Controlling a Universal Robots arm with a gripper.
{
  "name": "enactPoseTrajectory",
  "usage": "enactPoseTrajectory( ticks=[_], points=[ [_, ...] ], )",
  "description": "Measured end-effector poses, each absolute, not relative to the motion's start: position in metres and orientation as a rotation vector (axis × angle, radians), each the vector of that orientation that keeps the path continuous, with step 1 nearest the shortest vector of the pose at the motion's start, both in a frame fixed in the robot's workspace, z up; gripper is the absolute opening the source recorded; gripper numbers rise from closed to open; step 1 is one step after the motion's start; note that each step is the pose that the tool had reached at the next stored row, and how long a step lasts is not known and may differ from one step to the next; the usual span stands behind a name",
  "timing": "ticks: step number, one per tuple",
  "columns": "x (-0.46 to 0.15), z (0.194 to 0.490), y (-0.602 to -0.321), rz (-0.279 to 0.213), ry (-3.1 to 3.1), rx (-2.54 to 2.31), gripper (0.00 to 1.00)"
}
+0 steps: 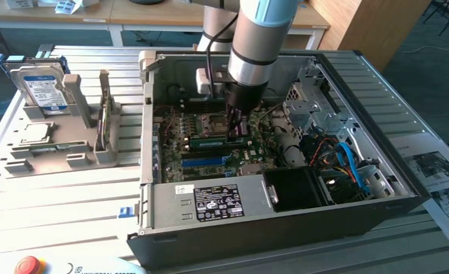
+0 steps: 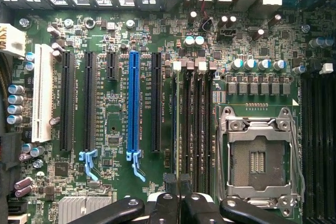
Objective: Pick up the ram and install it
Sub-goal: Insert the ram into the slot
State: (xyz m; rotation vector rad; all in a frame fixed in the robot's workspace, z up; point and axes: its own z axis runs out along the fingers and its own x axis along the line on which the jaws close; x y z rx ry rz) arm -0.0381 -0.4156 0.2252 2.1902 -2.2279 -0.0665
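Inside the open computer case (image 1: 285, 225), the claw (image 1: 237, 135) grips the ram (image 1: 209, 141), nearly closed, beside the CPU socket (image 1: 213, 121).

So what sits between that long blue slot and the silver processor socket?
In the wrist view, between the blue slot and the processor socket lie one black slot, then a bank of narrow black memory slots.

You can read "UNIVERSAL ROBOTS" on the white device (image 1: 94, 268) beside the red button (image 1: 28, 265), at the bench edge nearest the exterior camera. The print on the power supply label (image 1: 219, 202), the hard drive sticker (image 1: 44, 91) and the motherboard (image 2: 113, 103) is too small to read
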Motion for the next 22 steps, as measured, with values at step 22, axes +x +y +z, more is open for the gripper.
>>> enactPoseTrajectory(
  ticks=[22],
  points=[
    [-0.0381, 0.2217, -0.4156, -0.066, -2.228, 2.19, 0.18]
  ],
)
